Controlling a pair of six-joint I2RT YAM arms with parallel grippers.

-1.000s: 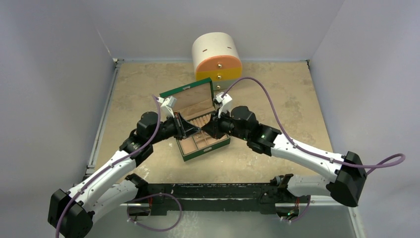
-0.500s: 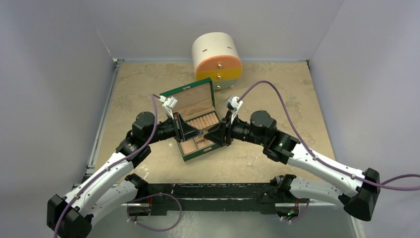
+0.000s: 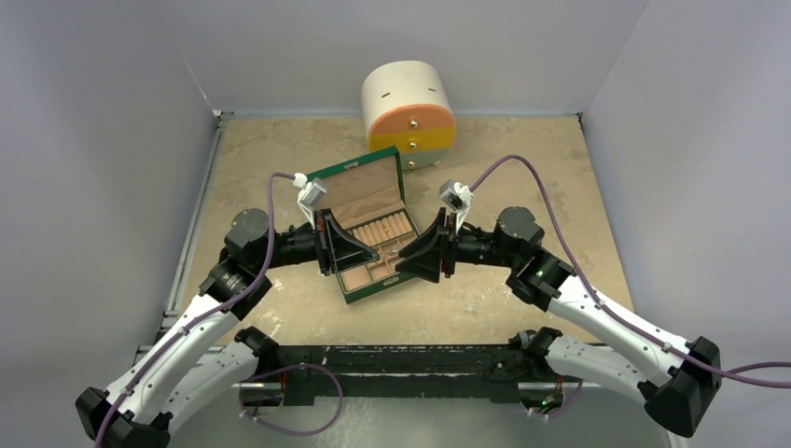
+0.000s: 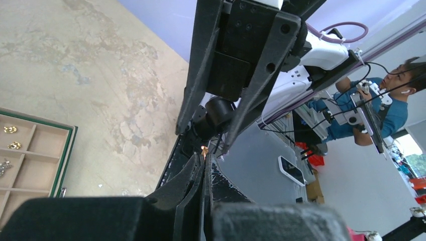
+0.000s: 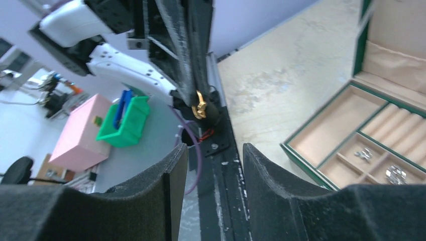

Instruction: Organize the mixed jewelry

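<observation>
Backed off, the right jaws stand parted; left jaws pinch a small curved gold piece (image 5: 199, 106).

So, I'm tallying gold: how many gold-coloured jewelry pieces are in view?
3. One gold piece is pinched by the left gripper; two more lie together in the green box, at the left wrist view's left edge. Others may be hidden.

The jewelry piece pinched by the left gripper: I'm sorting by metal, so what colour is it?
Gold-coloured. The jewelry piece shows best in the right wrist view.
</observation>
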